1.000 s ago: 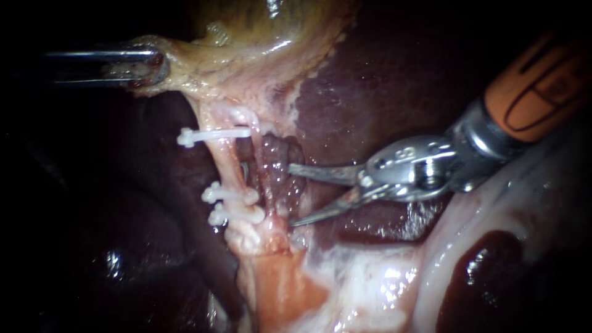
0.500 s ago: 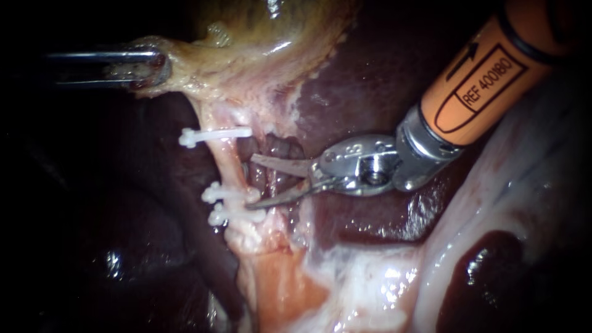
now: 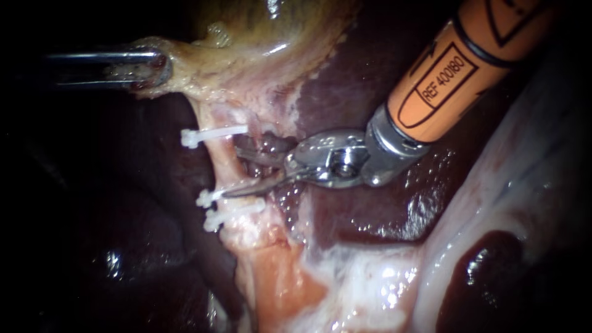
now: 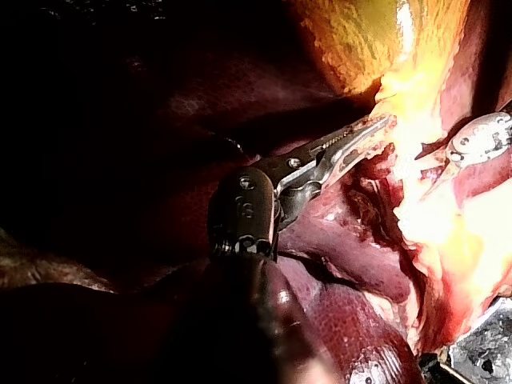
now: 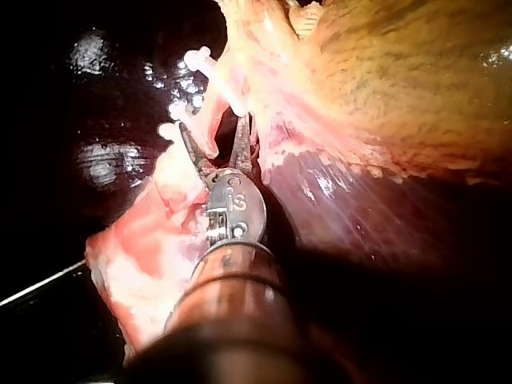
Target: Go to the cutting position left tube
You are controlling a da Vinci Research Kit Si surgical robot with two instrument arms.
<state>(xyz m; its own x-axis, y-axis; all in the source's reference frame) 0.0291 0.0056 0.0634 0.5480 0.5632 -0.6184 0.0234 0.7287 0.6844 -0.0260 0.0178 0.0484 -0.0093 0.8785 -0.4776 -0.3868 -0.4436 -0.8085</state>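
The left tube [image 3: 223,163] runs pale pink from the gallbladder [image 3: 259,37] down to the stump below. One white clip [image 3: 213,134] crosses it high up and two clips [image 3: 229,211] lie lower. My right instrument [image 3: 233,169], on an orange shaft, holds its blades open astride this tube between the upper clip and the lower pair. In the right wrist view the right instrument's blades [image 5: 214,132] stand either side of the tube [image 5: 212,116]. My left instrument [image 3: 145,66] is shut on the gallbladder's edge, also seen as the left instrument [image 4: 356,138] in its wrist view.
Dark liver [image 3: 370,203] lies under and right of the right instrument. A second strand of tissue [image 3: 271,145] sits just right of the left tube, behind the upper blade. Pale fatty tissue [image 3: 370,283] fills the lower right.
My right instrument has moved left across the liver; its open blades, earlier right of the tubes, now straddle the left tube. The left instrument has held still.
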